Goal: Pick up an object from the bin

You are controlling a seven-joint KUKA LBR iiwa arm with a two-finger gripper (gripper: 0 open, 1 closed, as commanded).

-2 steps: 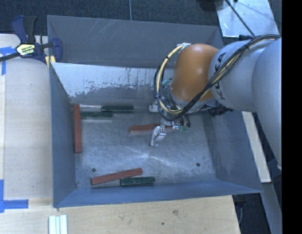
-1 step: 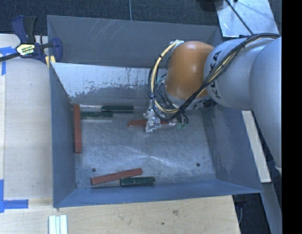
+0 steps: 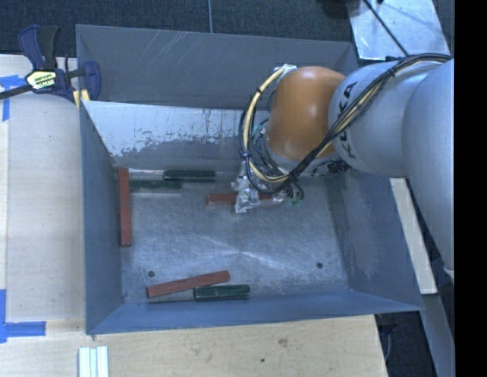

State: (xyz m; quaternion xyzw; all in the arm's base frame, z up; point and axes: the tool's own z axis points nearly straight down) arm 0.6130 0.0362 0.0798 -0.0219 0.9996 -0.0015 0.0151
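The end effector (image 3: 245, 201) is down at the floor of the grey metal bin (image 3: 228, 61), in the back half of it and a little right of the middle. Right at its tip lies a short red-brown bar (image 3: 219, 199), flat on the floor and running left to right. One end sticks out to the end effector's left and a further bit of the same colour shows on its right, so the bar passes under or through the tip. Whether the end effector is released or clenched on that bar I cannot tell, because the wrist and its bundle of cables (image 3: 254, 144) hang over the spot. Directly above the tip sits the orange cover (image 3: 302, 116) of the wrist, and from it the pale grey arm (image 3: 400, 116) runs off to the right.

Next out, to the left of the end effector and slightly toward the back wall, two thin green bars lie flat, staggered and parallel to that wall: the nearer green bar (image 3: 190, 175), then the farther green bar (image 3: 155, 184) just beyond it. Whether the two touch is unclear.

Farther left again, a long red-brown bar (image 3: 125, 206) lies along the foot of the left wall, running front to back, with its back end close to the farther green bar.

Toward the front wall and to the end effector's left, a slanted red-brown bar (image 3: 187, 283) lies flat with a front green bar (image 3: 221, 292) just beside its right end
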